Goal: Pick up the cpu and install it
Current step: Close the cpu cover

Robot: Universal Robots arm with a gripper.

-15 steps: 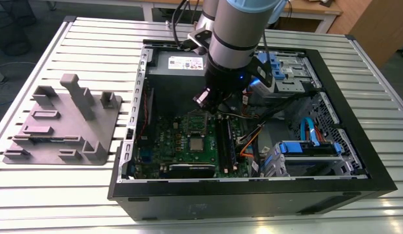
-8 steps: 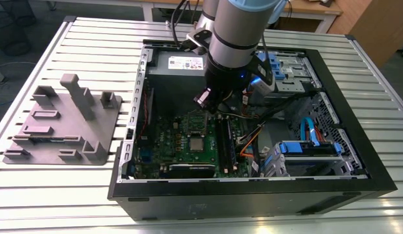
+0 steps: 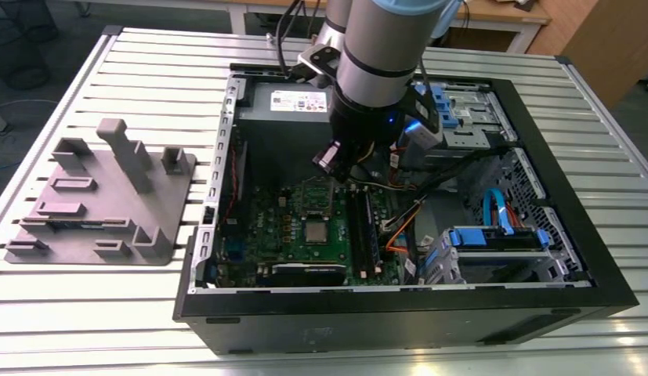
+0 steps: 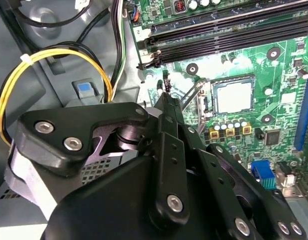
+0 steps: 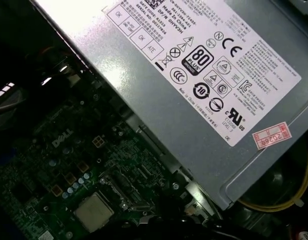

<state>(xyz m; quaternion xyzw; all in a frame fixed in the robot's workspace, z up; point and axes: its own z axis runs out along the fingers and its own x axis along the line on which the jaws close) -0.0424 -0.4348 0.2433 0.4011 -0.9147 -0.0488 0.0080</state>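
Below your gripper (image 3: 332, 159), the cpu (image 3: 316, 232) lies flat in the socket on the green motherboard (image 3: 271, 227), beside the open socket frame (image 3: 318, 196). The fingers are closed. The computer case (image 3: 407, 313) contains motherboard, power supply (image 5: 204, 80) and cables.

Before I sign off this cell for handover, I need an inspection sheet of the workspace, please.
Surface: slatted metal table carrying the open computer case.
Job's things: cpu lies flat in the socket on the green motherboard; socket frame is hinged open.
Clutter: grey fixture block on the table, at the exterior view's left of the case.
Grippers: gripper over the motherboard, apart from the cpu.
Cables: yellow loop beside the power supply; orange lead and blue lead inside the case.
Surroundings: wooden desk behind the table.
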